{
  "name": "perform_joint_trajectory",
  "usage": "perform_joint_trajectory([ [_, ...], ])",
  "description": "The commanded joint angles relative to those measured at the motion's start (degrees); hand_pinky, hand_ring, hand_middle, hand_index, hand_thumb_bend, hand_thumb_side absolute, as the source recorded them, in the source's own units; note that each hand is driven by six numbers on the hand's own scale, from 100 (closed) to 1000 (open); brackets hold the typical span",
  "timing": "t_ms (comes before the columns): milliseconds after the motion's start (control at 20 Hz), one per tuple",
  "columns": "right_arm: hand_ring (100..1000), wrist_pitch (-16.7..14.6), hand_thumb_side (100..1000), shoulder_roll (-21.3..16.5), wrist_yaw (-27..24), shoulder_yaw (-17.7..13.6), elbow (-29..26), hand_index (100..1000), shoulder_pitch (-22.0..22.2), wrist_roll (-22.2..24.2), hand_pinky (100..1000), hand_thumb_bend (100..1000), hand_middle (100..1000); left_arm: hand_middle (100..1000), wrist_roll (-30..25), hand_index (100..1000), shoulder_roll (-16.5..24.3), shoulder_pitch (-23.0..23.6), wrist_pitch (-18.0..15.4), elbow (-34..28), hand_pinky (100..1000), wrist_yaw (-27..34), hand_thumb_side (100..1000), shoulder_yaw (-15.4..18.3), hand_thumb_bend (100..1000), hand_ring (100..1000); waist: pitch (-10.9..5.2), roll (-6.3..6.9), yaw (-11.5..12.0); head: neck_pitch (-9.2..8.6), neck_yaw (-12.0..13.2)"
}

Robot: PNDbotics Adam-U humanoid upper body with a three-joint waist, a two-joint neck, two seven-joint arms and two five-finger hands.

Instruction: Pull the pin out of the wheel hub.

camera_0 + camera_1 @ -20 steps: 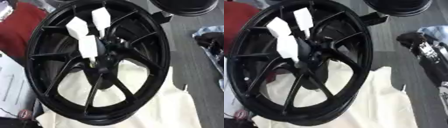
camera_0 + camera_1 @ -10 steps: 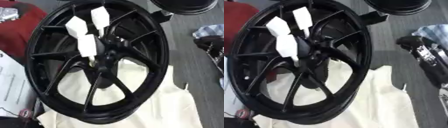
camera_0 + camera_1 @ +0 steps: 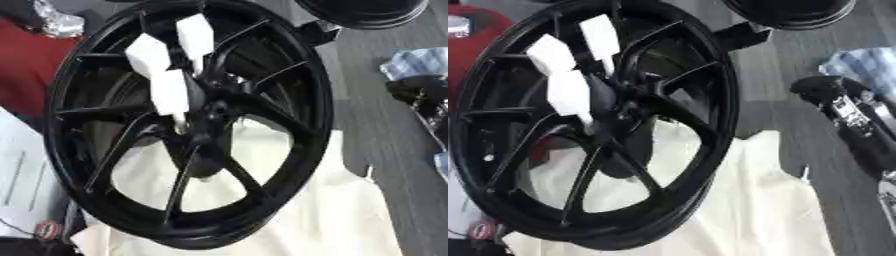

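The camera and my left hand have moved: my left hand [image 3: 171, 75], upper left of centre, fingers closed on the pin [image 3: 179, 121] at the wheel [image 3: 297, 65] hub, which looks still seated, so extraction remains pending.

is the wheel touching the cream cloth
Touching. The left eye view shows the wheel with its lower rim resting on the cloth, no gap.

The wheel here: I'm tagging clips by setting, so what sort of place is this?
Probably a workshop or garage: a black spoked wheel stands on a cream cloth over grey plank flooring, with another dark rim behind.
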Motion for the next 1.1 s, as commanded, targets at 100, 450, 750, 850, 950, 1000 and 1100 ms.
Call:
perform_joint_trajectory([
  [100,905,0.1,730,-1.4,0.2,0.1,-0.9,749,-0.7,0.4,961,100,706,809,0.0,894,-0.9,-2.0,-1.9,2.9,896,-0.8,614,-1.9,183,842,-0.97,0.15,-0.3,-1.66,0.2],
  [450,905,0.5,738,-1.5,0.3,0.5,-0.9,749,-1.4,0.9,961,100,706,806,0.0,894,-2.3,-2.7,-2.5,5.4,900,1.3,682,-4.2,162,840,-0.20,0.59,-0.7,-2.16,0.6],
  [750,904,0.9,746,-1.6,0.8,0.9,-0.9,748,-1.5,1.1,961,100,705,848,0.0,915,-2.3,-2.9,-2.5,5.7,922,3.5,675,-5.4,232,860,0.19,0.94,-1.0,-2.26,1.0],
  [850,903,1.0,747,-1.5,0.8,1.0,-0.9,748,-1.6,1.2,961,100,705,850,0.0,919,-2.4,-3.0,-2.8,6.0,932,3.4,655,-5.5,273,870,0.22,1.02,-1.1,-2.19,1.1],
  [950,903,1.1,749,-1.5,0.9,1.2,-0.9,748,-1.6,1.3,961,100,704,852,0.0,917,-2.6,-2.9,-3.4,6.4,945,3.0,653,-5.6,316,881,0.25,1.05,-1.2,-2.18,1.2],
  [1000,903,1.2,749,-1.4,0.9,1.2,-0.9,748,-1.6,1.3,961,100,704,852,0.0,917,-2.6,-2.8,-3.8,6.5,945,3.1,653,-5.7,316,881,0.27,1.06,-1.2,-2.18,1.3],
  [1100,903,1.3,751,-1.4,1.0,1.2,-0.9,747,-1.5,1.4,961,100,704,845,0.0,915,-2.6,-2.7,-4.5,6.7,946,3.5,721,-5.7,334,881,0.31,1.09,-1.3,-2.13,1.3],
])
